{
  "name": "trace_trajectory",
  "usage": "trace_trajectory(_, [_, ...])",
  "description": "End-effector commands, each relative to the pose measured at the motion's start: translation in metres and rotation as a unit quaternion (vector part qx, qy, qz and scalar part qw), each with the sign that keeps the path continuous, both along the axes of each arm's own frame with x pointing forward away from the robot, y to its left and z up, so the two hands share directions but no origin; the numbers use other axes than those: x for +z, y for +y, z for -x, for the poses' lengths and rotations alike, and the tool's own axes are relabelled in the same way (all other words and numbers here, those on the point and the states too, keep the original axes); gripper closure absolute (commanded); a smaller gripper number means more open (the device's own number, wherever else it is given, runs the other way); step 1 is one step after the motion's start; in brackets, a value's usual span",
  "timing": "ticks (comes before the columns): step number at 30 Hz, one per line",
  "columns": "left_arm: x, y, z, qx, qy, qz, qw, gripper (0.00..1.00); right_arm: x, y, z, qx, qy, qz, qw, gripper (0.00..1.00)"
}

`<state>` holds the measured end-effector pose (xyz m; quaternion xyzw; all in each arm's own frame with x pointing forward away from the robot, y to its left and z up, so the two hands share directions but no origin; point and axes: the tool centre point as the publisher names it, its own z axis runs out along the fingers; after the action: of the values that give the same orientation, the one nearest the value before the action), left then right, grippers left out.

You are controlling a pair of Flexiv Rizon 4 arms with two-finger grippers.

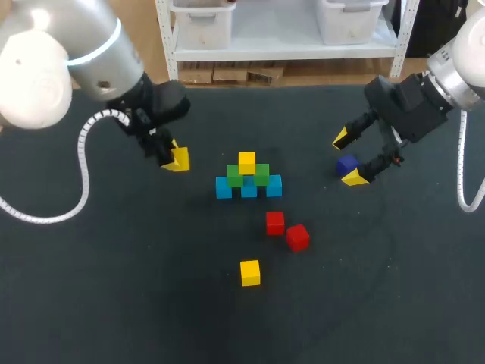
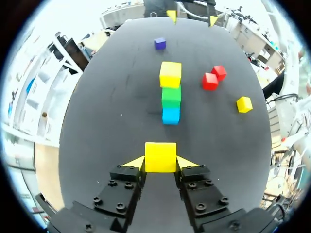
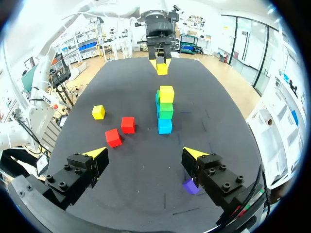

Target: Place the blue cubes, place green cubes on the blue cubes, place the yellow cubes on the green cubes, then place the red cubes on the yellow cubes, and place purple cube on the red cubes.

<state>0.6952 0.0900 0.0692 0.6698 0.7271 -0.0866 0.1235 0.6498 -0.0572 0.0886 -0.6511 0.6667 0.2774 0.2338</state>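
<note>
You're gripping a yellow cube (image 2: 160, 157), clamped in the left tool (image 1: 176, 158), off to the left of the stack (image 1: 248, 182). Blue cubes (image 1: 223, 187) are forming the base, green cubes (image 1: 236, 177) sitting on them, top yellow cube (image 1: 247, 162) resting above. Right tool (image 3: 145, 153) is standing apart, purple cube (image 3: 190, 186) lying beside one finger. Likely you're heading for the green layer: be coming in level from above, lowering straight, releasing only once seated, not nudging the top yellow cube.
</note>
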Motion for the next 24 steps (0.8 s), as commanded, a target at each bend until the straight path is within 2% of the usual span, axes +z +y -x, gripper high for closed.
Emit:
trace_trajectory(1, [0.013,-0.013,-0.002,-0.014,-0.002,-0.007,1.000,1.00,0.000,0.000,-0.001,0.001,0.000,-0.001,1.000,0.00])
trace_trajectory(13, [0.015,-0.047,0.000,-0.023,0.006,0.011,1.000,1.00,0.000,0.000,-0.001,0.001,0.000,-0.001,1.000,0.00])
trace_trajectory(20, [0.007,-0.060,0.003,-0.010,0.016,0.006,1.000,1.00,0.000,0.000,-0.001,0.001,0.000,-0.001,1.000,0.00])
trace_trajectory(24, [0.004,-0.065,0.005,-0.005,0.018,0.014,1.000,1.00,0.000,0.000,-0.001,0.001,0.000,-0.001,1.000,0.00])
